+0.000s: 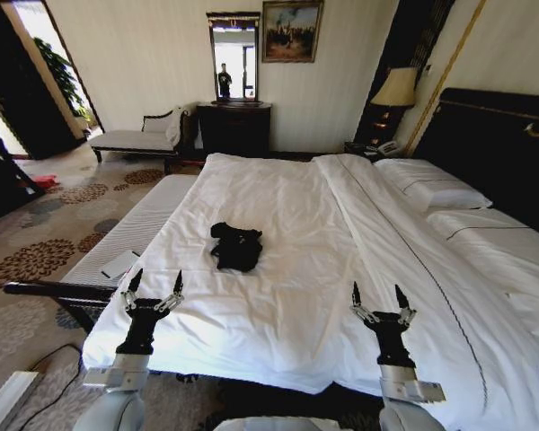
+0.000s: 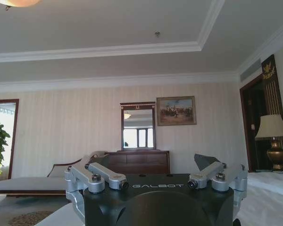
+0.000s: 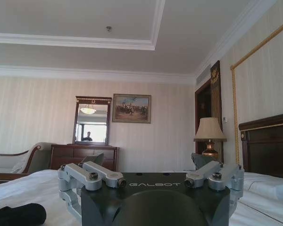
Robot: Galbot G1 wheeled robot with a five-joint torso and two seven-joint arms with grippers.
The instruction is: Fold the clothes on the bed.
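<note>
A carpeted bedroom with striped pale walls holds a large bed (image 1: 296,269) made up in white, its dark headboard (image 1: 503,144) along the right side of the head view and 2 white pillows (image 1: 431,187) lying beside it. On the far wall hang a framed mirror (image 1: 234,56) above a dark dresser (image 1: 234,127) and a painting (image 1: 292,30), with a lamp (image 1: 395,90) toward the headboard corner and a pale chaise (image 1: 144,135) off to the left. The black T-shirt (image 1: 236,246) lies crumpled in a heap on the duvet, about midway across the bed and nearer its left edge than the headboard. The left gripper (image 1: 155,283) is raised near the bed's near left corner, fingers spread wide and holding nothing. The right gripper (image 1: 379,295) is raised over the near edge of the bed, also spread wide and empty. Both are well apart from the T-shirt, which shows as a dark bundle at the edge of the right wrist view (image 3: 16,214).
</note>
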